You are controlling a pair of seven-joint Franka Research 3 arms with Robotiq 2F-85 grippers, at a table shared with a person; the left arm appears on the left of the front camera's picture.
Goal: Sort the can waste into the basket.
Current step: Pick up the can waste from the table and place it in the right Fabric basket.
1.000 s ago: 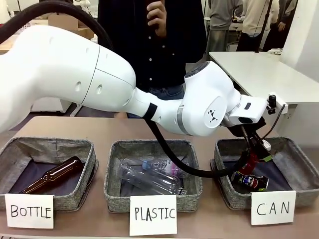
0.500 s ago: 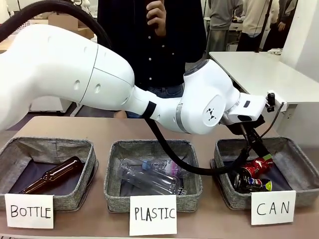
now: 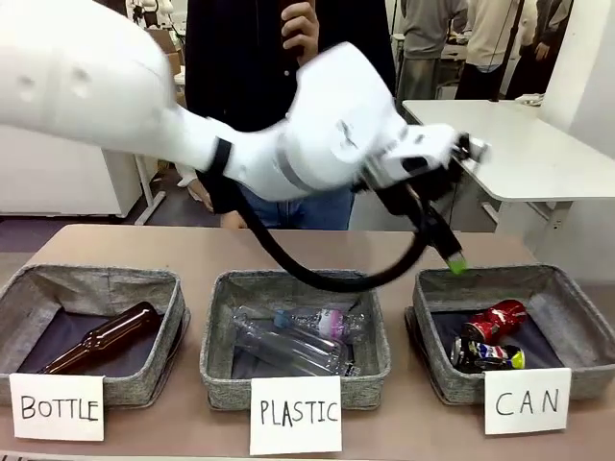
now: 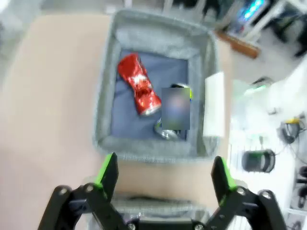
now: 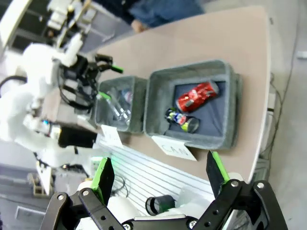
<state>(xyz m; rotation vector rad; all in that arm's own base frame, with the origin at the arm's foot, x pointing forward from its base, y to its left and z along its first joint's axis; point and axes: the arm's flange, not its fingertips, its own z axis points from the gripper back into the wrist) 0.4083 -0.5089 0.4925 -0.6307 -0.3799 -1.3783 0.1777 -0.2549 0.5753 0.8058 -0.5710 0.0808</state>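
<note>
Both cans, red point(image 3: 494, 320) and dark point(image 3: 487, 355), lay in the CAN basket point(image 3: 577, 317) beyond the left gripper's point(image 4: 163, 175) spread, empty fingers; right gripper point(image 5: 158, 175) likewise released; sorting apparently complete.

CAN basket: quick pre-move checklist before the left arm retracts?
1. Red crushed metal can inside the grey woven CAN basket: ok.
2. Dark blue crushed can inside the same basket: ok.
3. Left gripper open, holding nothing: ok.
4. Left gripper above the basket rim, touching nothing: ok.
5. Right gripper open, holding nothing: ok.
6. More cans left on the table: none.
</note>
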